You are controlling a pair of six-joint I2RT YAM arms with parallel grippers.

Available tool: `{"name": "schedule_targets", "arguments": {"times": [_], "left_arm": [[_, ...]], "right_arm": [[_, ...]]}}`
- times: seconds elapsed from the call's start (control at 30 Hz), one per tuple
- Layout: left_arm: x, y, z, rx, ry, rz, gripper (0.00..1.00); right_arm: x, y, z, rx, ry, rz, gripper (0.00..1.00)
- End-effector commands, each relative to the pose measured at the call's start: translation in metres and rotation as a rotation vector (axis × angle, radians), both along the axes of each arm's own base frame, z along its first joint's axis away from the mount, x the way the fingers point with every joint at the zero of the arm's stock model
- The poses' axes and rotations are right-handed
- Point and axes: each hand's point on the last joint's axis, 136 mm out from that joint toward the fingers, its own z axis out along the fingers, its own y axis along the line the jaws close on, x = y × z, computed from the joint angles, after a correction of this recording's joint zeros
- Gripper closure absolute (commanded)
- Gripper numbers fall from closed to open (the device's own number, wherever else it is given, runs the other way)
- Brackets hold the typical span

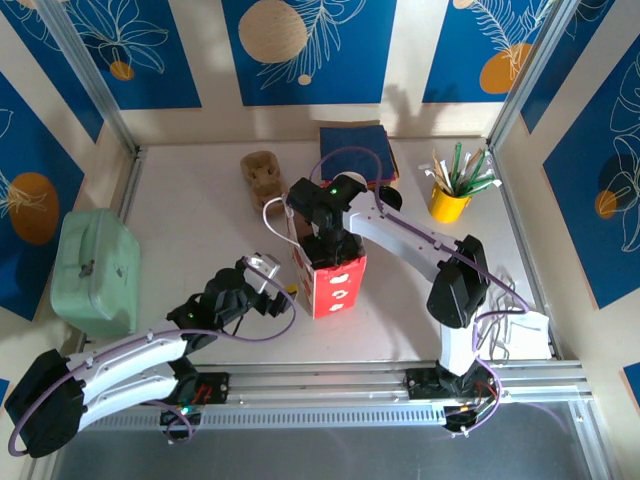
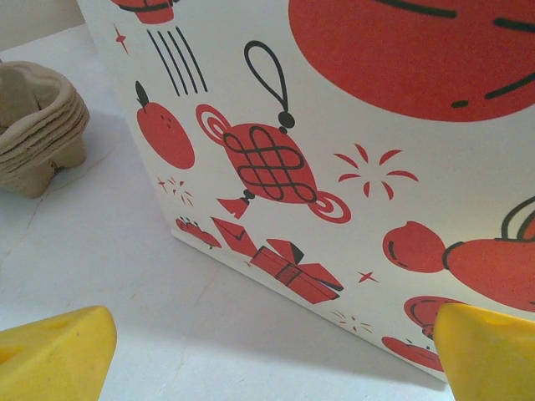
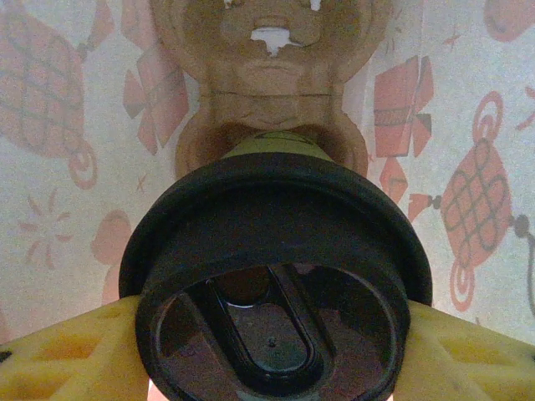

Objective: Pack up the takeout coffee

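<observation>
In the right wrist view the takeout coffee (image 3: 276,251), with its round black lid and a sliver of lime-green side, is held between the yellow fingers (image 3: 75,351) of my right gripper (image 3: 272,355). It hangs inside the red-and-white printed paper bag (image 1: 338,283), above a brown cardboard cup carrier (image 3: 267,75) on the bag's floor. From above, the right gripper (image 1: 322,243) reaches down into the bag's open top. My left gripper (image 1: 280,293) is open just left of the bag, its yellow fingertips (image 2: 50,355) apart and facing the bag's printed side (image 2: 334,125).
A stack of cardboard carriers (image 1: 262,175) sits behind the bag. There is a mint-green case (image 1: 97,268) at far left, a dark blue stack (image 1: 355,150) at the back, a yellow cup of sticks (image 1: 450,195) at back right and white paper (image 1: 525,330) at front right.
</observation>
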Motion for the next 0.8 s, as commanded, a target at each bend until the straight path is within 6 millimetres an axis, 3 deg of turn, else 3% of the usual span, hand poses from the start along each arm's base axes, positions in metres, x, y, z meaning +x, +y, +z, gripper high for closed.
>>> {"name": "schedule_targets", "arguments": {"times": [0.0,0.77], "left_arm": [[0.0027,-0.0045,0.0117,-0.011,-0.031,-0.005,0.03],[0.0026,0.0023,0.0148,-0.015,-0.049,0.022,0.02]], "right_arm": [[-0.0042,0.0021,-0.0043,-0.011,0.023,0.007,0.43],[-0.0047,0.0024,-0.0055,-0.01,0.022,0.004,0.44]]}}
